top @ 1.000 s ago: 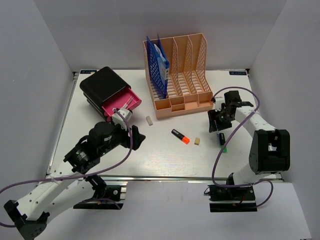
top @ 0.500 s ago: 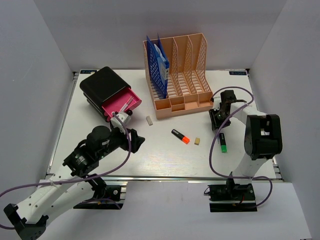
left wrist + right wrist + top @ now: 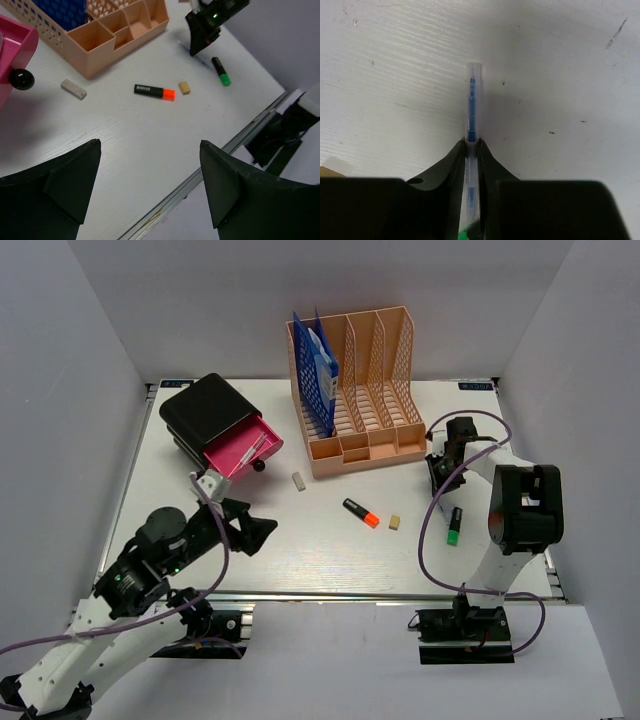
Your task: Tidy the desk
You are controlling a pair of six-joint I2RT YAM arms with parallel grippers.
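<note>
The right jaws pinch a slim clear plastic pen with blue ink (image 3: 472,100) mid-frame on the flat white rectangular worktop (image 3: 330,550), which fills the overhead view's centre, while the left jaws, lower left, stand spread wide.

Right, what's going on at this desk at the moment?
Two robot arms are tidying the desk. The right pincer has its fingers pinched on a clear blue-ink pen down at the desk surface, beside the peach file rack. The left pincer hangs open over the near left of the desk, holding nothing. An orange highlighter, a green marker and two small erasers lie loose on the desk.
</note>
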